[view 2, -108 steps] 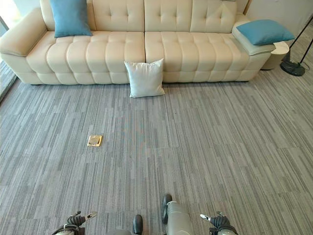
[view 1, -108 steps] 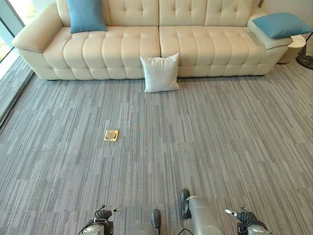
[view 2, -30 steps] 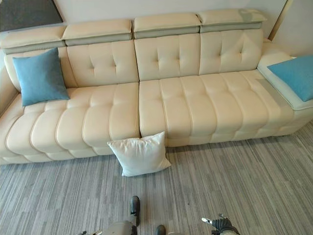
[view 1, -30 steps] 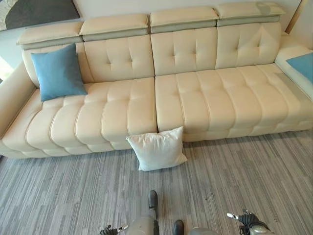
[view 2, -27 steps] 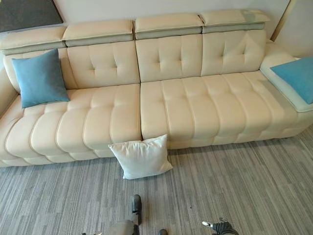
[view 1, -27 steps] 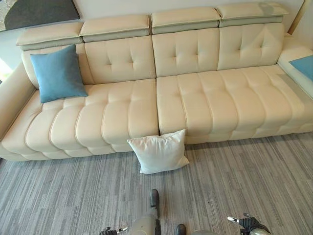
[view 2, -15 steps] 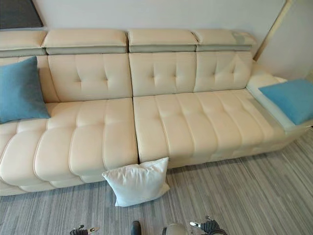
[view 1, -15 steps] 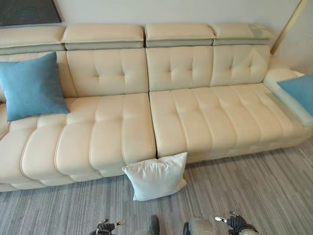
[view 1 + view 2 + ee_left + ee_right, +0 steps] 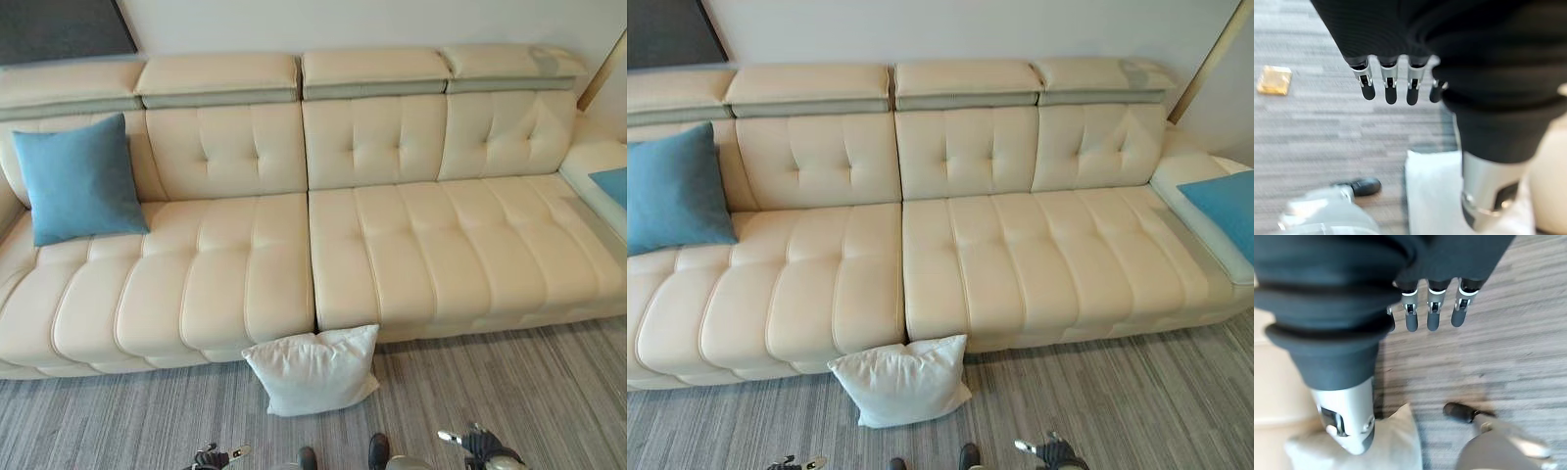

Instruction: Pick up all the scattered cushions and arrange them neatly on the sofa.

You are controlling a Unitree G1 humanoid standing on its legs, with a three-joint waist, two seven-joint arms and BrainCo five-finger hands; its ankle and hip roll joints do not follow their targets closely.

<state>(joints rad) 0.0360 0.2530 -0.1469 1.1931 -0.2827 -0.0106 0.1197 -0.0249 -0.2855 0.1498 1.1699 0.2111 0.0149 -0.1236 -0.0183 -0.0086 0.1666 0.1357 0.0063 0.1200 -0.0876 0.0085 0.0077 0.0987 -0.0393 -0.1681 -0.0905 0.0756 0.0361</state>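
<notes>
Change: cream leather sofa [image 9: 313, 255] is filling more of both eye views than before.
White square cushion [image 9: 313, 370]: leaning against sofa front, on carpet.
Left hand [image 9: 1391, 85]: hanging released, fingers straight.
Right hand [image 9: 1432, 313]: hanging released, empty.
Cut off: blue cushion [image 9: 1227, 211] at the frame's edge.

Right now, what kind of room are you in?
Probably a living room or lounge. There's a long cream sofa against the wall, a blue cushion on it, a white cushion on the floor, and grey carpet.

Gold floor plate [image 9: 1274, 80] on striped carpet [image 9: 529, 382]
</notes>
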